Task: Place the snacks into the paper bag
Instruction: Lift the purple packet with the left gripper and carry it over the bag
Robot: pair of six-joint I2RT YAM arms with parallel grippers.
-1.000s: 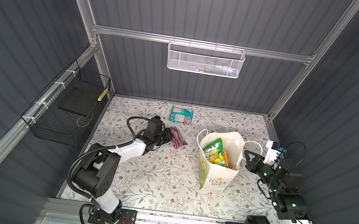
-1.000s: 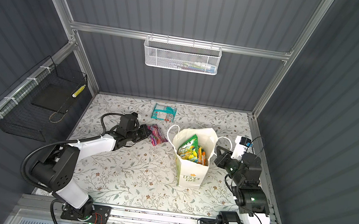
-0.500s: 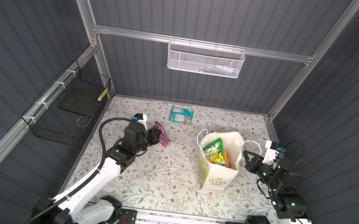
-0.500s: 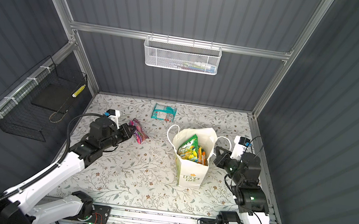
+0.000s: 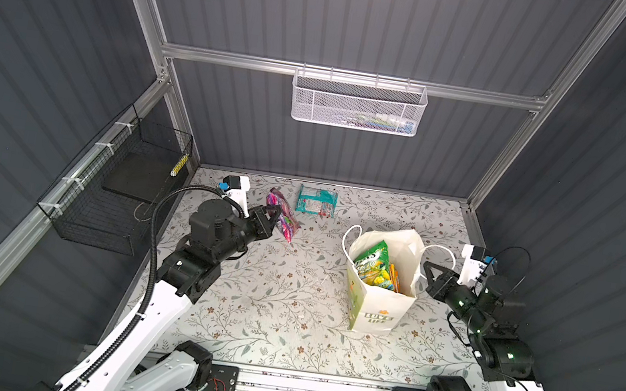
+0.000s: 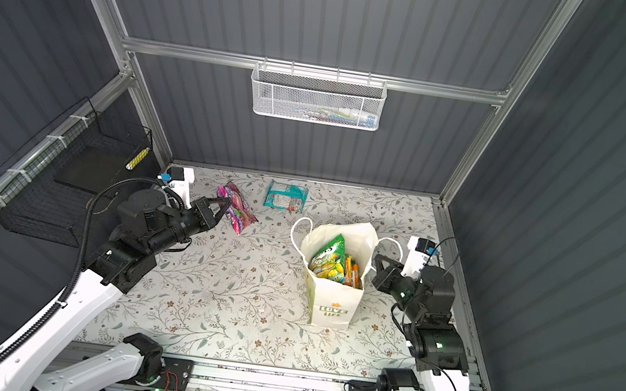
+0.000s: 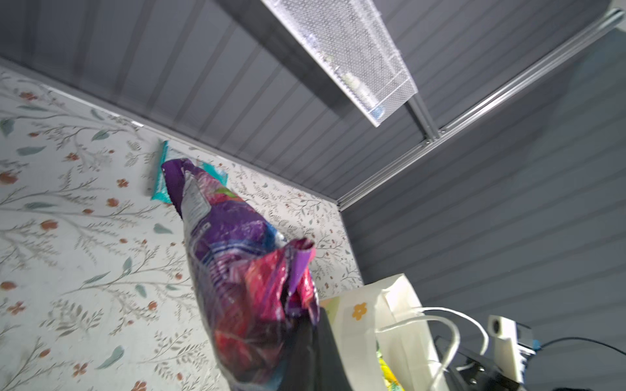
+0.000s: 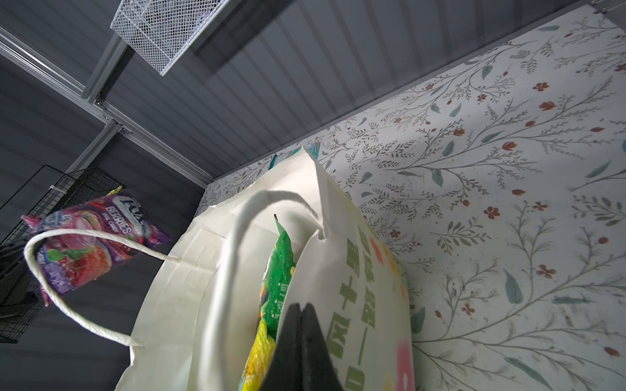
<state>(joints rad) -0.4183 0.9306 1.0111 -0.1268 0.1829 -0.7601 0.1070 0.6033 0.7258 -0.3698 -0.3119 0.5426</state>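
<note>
Wrist view alone shows right end effector (image 8: 300, 308) pinching paper bag (image 8: 189, 270) rim; left end effector (image 5: 276, 213) clamps purple packet (image 5: 286, 226).

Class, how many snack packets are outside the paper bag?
2: the purple packet, held in the left gripper; the teal packet, flat on the table. Others may hide behind the bag.
</note>
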